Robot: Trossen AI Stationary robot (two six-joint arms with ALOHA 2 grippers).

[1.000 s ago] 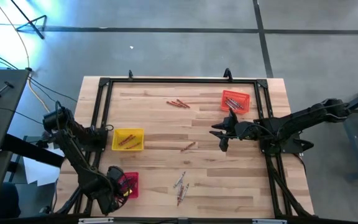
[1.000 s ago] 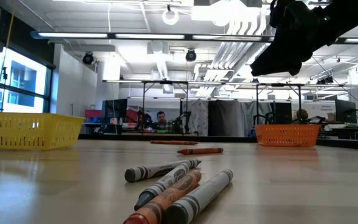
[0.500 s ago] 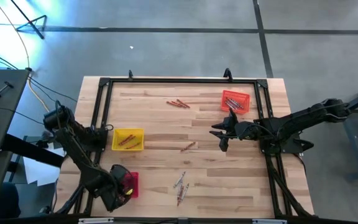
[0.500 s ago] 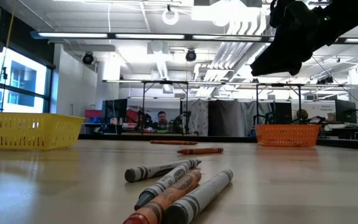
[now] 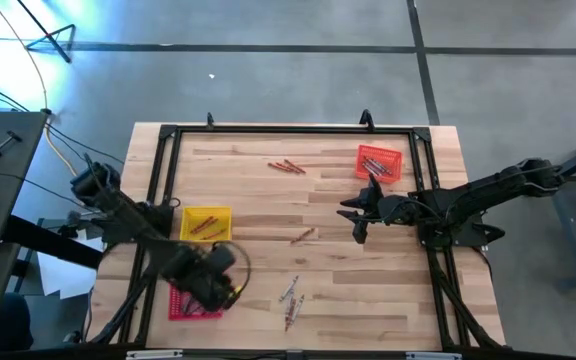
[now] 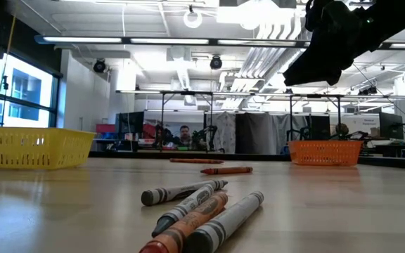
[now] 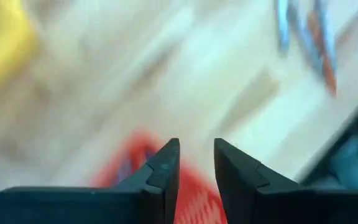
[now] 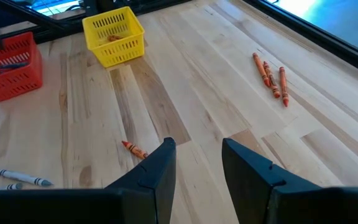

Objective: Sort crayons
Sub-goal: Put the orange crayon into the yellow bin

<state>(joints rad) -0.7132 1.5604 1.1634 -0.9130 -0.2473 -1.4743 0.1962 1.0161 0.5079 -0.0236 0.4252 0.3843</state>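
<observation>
Loose crayons (image 5: 290, 292) lie in small groups on the wooden surface (image 5: 258, 170): a grey and orange bunch near the front edge, a single orange one (image 5: 303, 236) mid-surface, and three red-orange ones (image 5: 287, 166) toward the back. More sit inside the yellow tray (image 5: 206, 224), the red tray (image 5: 196, 300) and the orange tray (image 5: 379, 162).

They look light, stiff, smooth and round, so likely to roll or snap; a pinch across the middle of the paper wrap seems safest.

The left gripper (image 7: 196, 163) hangs over the red tray, jaws parted a little and empty, the front bunch close beside it. The right gripper (image 8: 196, 163) waits above the mid-surface, jaws parted and empty, the single orange crayon just ahead of them.
</observation>
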